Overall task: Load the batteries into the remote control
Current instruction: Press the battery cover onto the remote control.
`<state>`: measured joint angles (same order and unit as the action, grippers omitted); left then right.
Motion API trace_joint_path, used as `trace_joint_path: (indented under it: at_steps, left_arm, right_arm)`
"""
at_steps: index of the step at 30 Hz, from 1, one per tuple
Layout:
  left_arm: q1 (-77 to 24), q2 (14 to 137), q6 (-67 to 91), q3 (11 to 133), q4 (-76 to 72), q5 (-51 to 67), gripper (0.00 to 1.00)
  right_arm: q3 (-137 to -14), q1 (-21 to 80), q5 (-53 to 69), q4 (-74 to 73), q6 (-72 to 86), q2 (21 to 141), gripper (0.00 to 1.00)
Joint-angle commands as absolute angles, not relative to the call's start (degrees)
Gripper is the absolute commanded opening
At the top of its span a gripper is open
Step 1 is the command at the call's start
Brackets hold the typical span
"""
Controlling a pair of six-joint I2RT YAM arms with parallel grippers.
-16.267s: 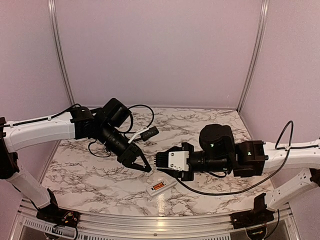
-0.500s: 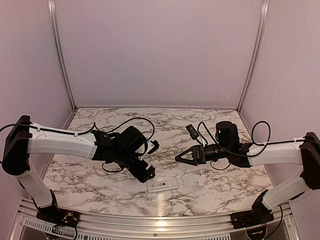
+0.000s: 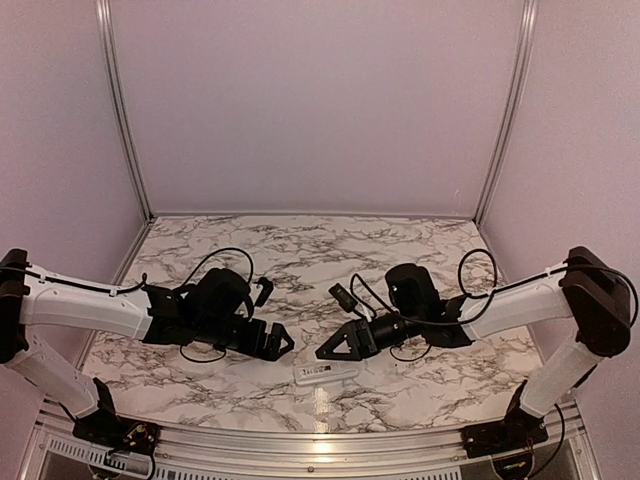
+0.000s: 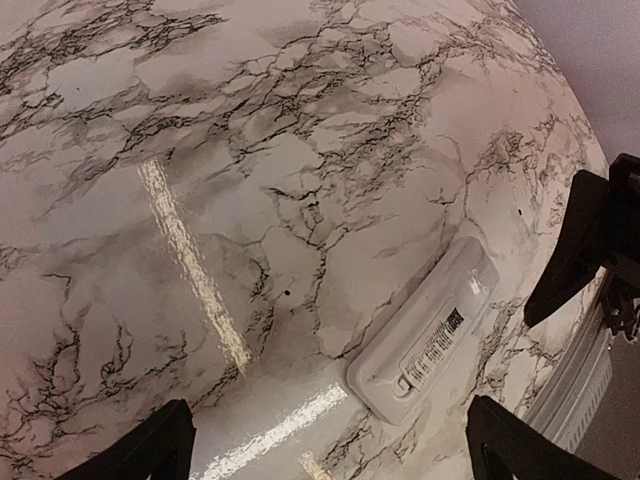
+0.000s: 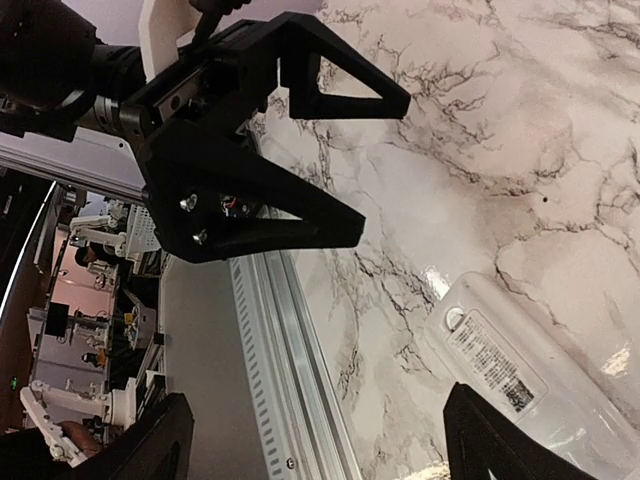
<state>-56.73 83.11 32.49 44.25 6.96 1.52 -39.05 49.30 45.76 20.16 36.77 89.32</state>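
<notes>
Left wrist view: the remote control point(image 4: 425, 345) lies flat on the marble table point(image 4: 250, 150), near its front edge, label side up. It is slim, white and glossy; batteries do not show. The left gripper point(image 3: 280, 345) and right gripper point(image 3: 333, 346) hover close by, fingers spread wide, holding nothing. I judge the remote light, stiff and rather slippery, best pinched across its long edges at mid-length.

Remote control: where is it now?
In the top view, the slim white plastic remote control lies centrally by the near edge of the marble table, just below the left pincer and right pincer.
</notes>
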Motion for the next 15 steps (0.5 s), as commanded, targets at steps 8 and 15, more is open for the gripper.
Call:
trace_joint_path:
  at_steps: [8, 15]
  left_arm:
    - [-60.0, 88.9, 43.1, 44.4, 0.6, 0.8, 0.99]
    - [-62.4, 94.7, 45.6, 47.4, 1.6, 0.5, 0.96]
  right_arm:
    - [-43.3, 52.7, 44.2, 23.3, 42.7, 98.5, 0.99]
    - [-42.8, 52.8, 43.4, 21.8, 42.9, 99.6, 0.99]
